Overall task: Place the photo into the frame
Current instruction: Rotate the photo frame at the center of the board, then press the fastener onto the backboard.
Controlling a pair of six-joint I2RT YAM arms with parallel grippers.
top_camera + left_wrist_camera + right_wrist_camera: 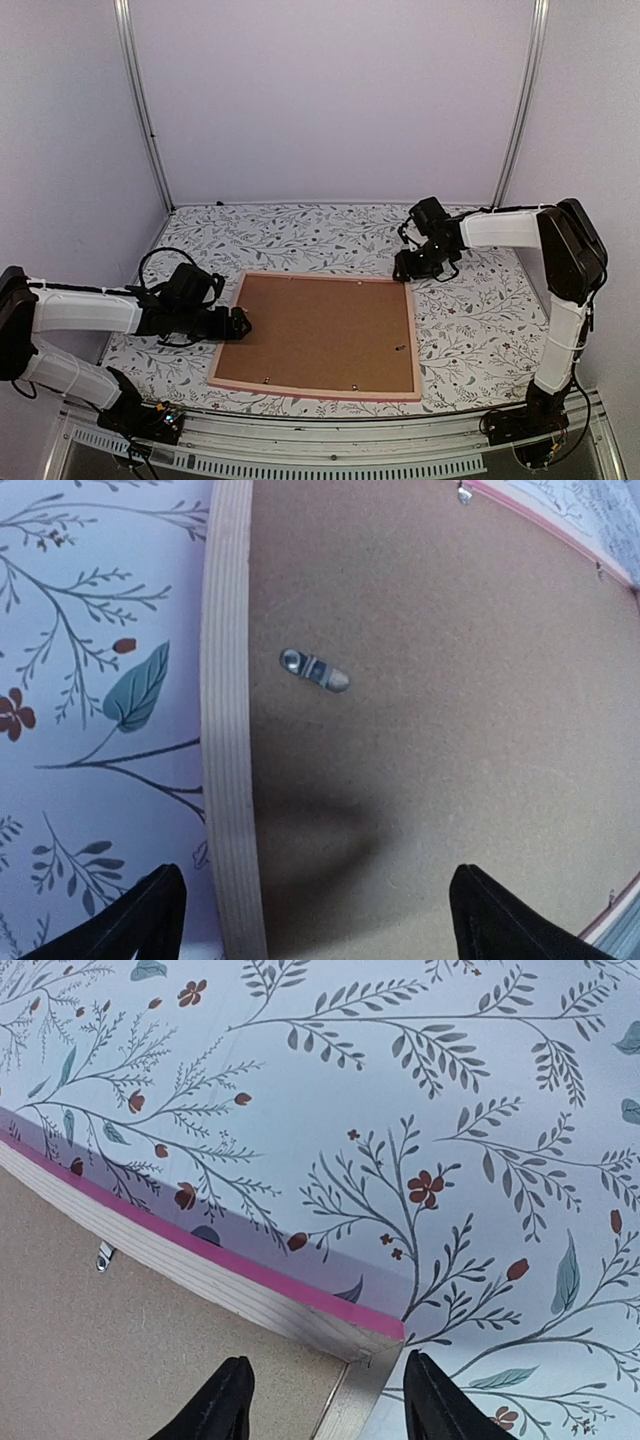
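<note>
1. The frame [300, 389] is lying flat, back side up, mid-surface between the two arms, nearer the arm side than the far wall.
2. From above it is showing a thin salmon-pink border. Up close the rim is showing pale ribbed wood, with a bright pink strip running along the outer edge down by the cloth.
3. A plain brown backing board [320, 330] is filling the frame. A small metal turn clip [314, 670] is sitting on the board near the left rim.
4. The long axis is running left-right in the top view, and the frame is sitting slightly skewed to the near edge.
5. The left gripper [243, 324] is hovering low over the frame's left rim with its fingers [150, 920] spread wide, gripping nothing.
6. The right gripper [405, 268] is sitting at the far right corner. Its fingers [225, 1400] are partly apart and straddling that corner, one over the board and one over the cloth. They are not clamping it; whether they are touching it, I cannot tell.
7. A pale tablecloth [300, 235] printed with grey-green vines and small red-brown flowers is covering the whole surface.
8. Plain lilac walls [330, 100] are enclosing the cell, with metal uprights [142, 100] standing at the back corners and a slotted rail [330, 432] running along the near edge.
</note>
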